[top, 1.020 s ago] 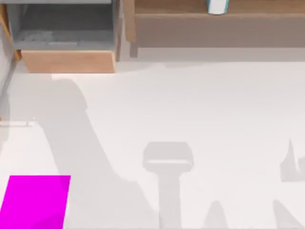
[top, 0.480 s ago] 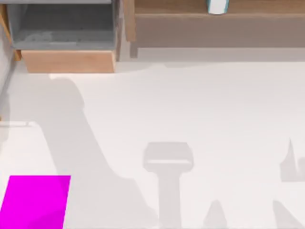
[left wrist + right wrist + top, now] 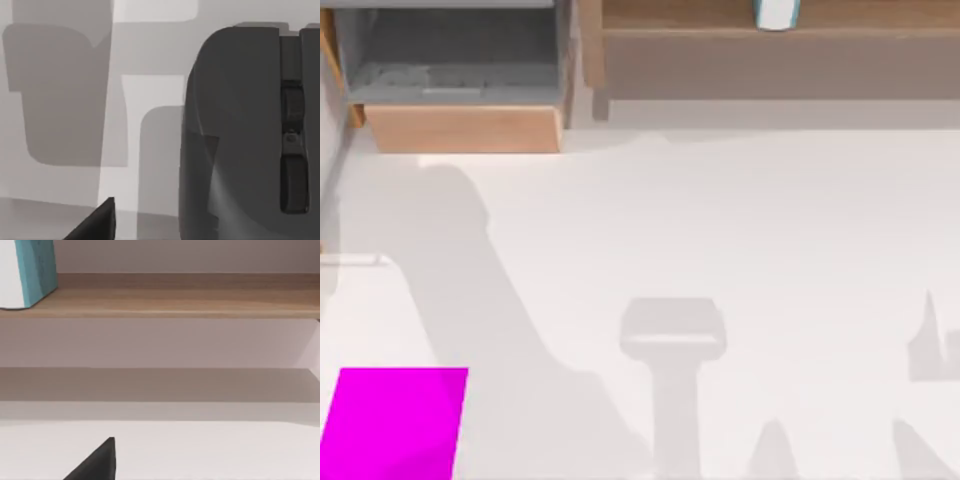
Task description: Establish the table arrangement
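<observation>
Left gripper (image 3: 95, 222) shows a dark tip in its wrist view, above the white table (image 3: 770, 220) and next to a dark grey mouse-like thing (image 3: 240, 135); can't tell how far it's open or whether it holds anything. Right gripper (image 3: 95, 462): state can't be told either; its wrist cam faces the long wooden shelf (image 3: 175, 302), w/ a teal-and-white box (image 3: 30, 270) standing on it. From above, the table spans most of the top view, arm shadows across it, w/ a magenta patch (image 3: 395, 420) at lower left & a light-wood drawer unit (image 3: 460, 128) at upper left.
</observation>
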